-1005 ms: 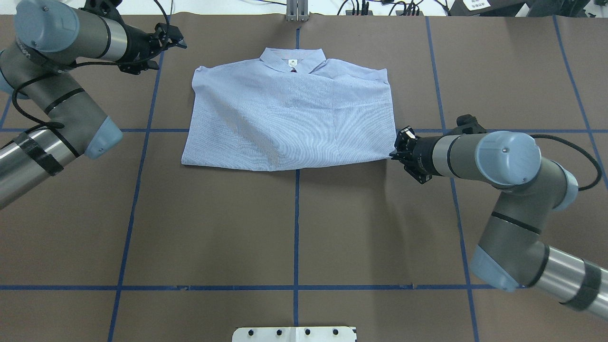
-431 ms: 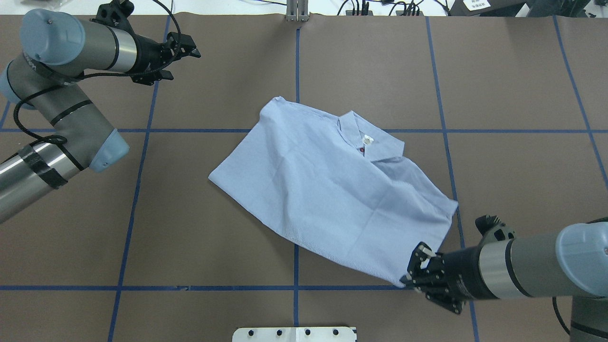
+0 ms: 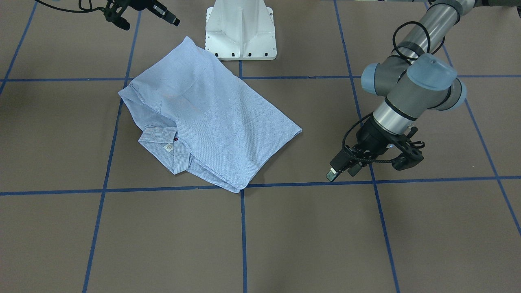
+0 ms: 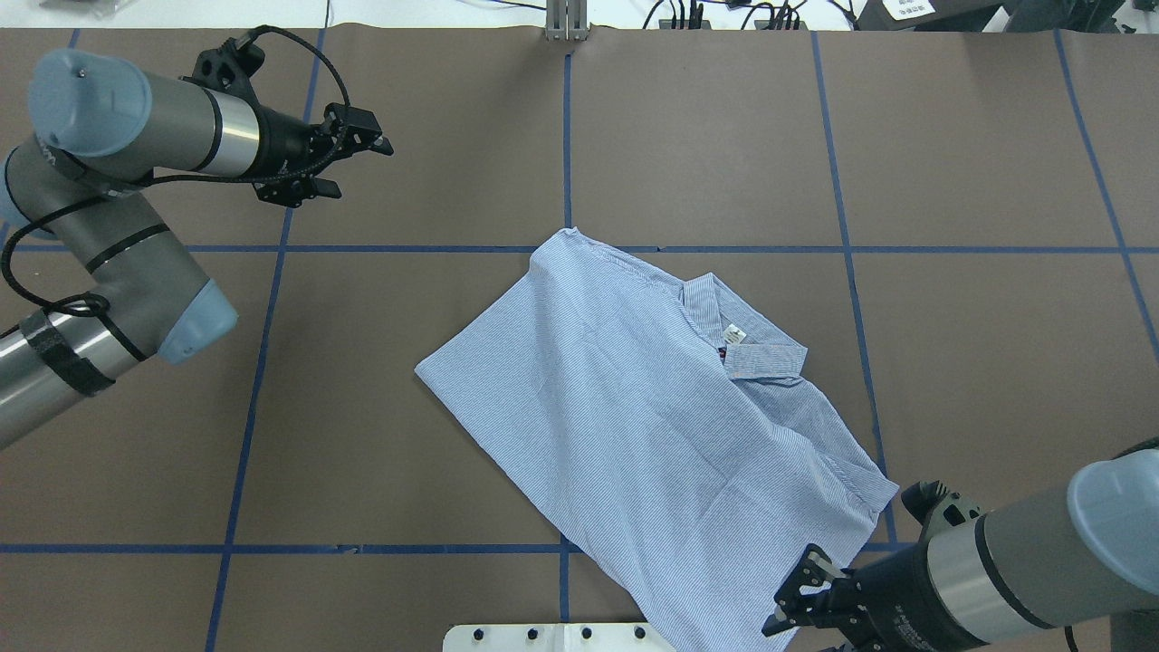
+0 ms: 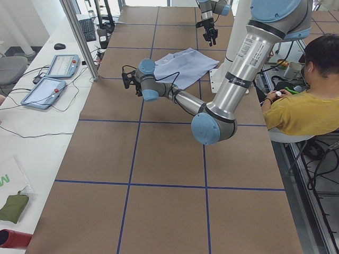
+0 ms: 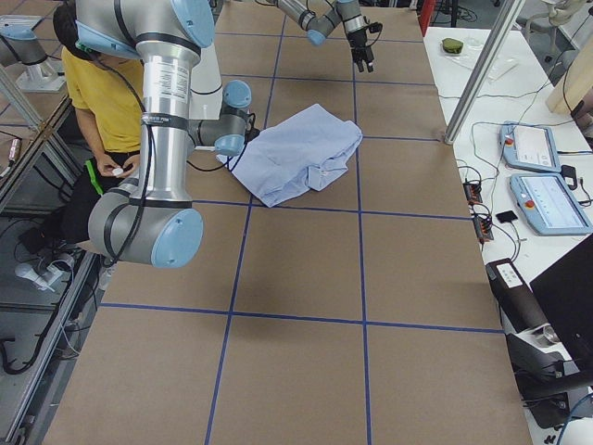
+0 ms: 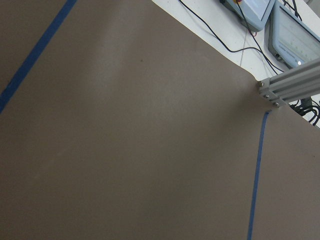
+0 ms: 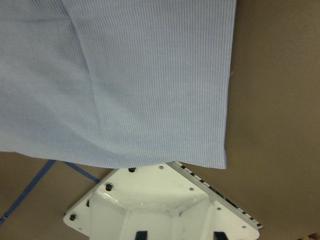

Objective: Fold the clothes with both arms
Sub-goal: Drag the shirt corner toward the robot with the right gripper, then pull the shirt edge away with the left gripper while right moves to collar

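We are logging the shirt (image 4: 652, 426) lying skewed mid-table, one hem corner overlapping the pedestal base (image 4: 543, 637). The right gripper (image 4: 797, 596) is hovering spread beside that corner, pinching nothing. The left gripper (image 4: 355, 165), also spread, is hanging well apart. We are recommending matched edge pinches, lifted evenly.

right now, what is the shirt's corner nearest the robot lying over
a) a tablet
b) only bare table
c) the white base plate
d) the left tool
c: in the overhead and right wrist views, the near corner of the shirt overlaps the edge of the white base plate.
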Tool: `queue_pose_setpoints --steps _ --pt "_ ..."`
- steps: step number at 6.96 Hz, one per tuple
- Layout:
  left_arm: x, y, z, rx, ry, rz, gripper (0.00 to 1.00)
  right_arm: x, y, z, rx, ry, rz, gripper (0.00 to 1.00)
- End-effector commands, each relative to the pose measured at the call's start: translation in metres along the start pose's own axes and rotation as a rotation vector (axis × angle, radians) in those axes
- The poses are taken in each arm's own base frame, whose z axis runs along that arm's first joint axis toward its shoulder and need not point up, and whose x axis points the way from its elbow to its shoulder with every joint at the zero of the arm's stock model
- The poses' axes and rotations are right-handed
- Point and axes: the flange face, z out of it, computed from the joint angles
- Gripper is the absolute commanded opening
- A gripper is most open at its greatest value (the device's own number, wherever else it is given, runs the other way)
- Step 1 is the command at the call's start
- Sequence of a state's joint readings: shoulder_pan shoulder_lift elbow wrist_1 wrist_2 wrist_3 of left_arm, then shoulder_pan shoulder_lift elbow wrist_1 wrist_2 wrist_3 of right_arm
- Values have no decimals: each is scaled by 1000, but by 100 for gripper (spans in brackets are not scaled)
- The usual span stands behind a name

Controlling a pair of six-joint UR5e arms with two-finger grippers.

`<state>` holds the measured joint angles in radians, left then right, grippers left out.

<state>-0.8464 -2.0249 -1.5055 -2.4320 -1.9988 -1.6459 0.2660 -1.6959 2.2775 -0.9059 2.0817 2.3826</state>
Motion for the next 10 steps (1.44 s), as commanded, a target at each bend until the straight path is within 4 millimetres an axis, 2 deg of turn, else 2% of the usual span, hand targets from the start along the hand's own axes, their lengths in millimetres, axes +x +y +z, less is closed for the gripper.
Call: queue_pose_setpoints --steps 1,2,3,4,5,6,7,8,9,10 --pt "-29 82 6 -98 -22 -94 96 -85 -55 -65 111 -243 28 100" --pt "-30 123 24 -115 -30 -134 92 -135 -107 -72 209 -315 24 100" --pt "-38 169 48 -95 -53 -168 87 -166 -144 -72 307 -345 -52 100" --pt "-38 175 53 -81 -91 -175 86 -173 -158 -73 383 -367 -103 100" --pt "-36 182 52 -84 -100 -173 86 -173 -168 -67 410 -364 -94 100" --pt "-40 189 57 -83 -137 -175 86 -174 -171 -66 412 -361 -91 100" --pt "-41 190 57 -84 -139 -175 82 -175 -171 -66 417 -366 -90 100" --pt "-40 191 57 -86 -138 -175 77 -186 -166 -68 433 -387 -94 100" --pt "-41 191 58 -85 -141 -176 69 -186 -167 -68 434 -386 -93 100" --pt "-42 191 59 -82 -144 -187 51 -186 -166 -68 432 -389 -96 100"
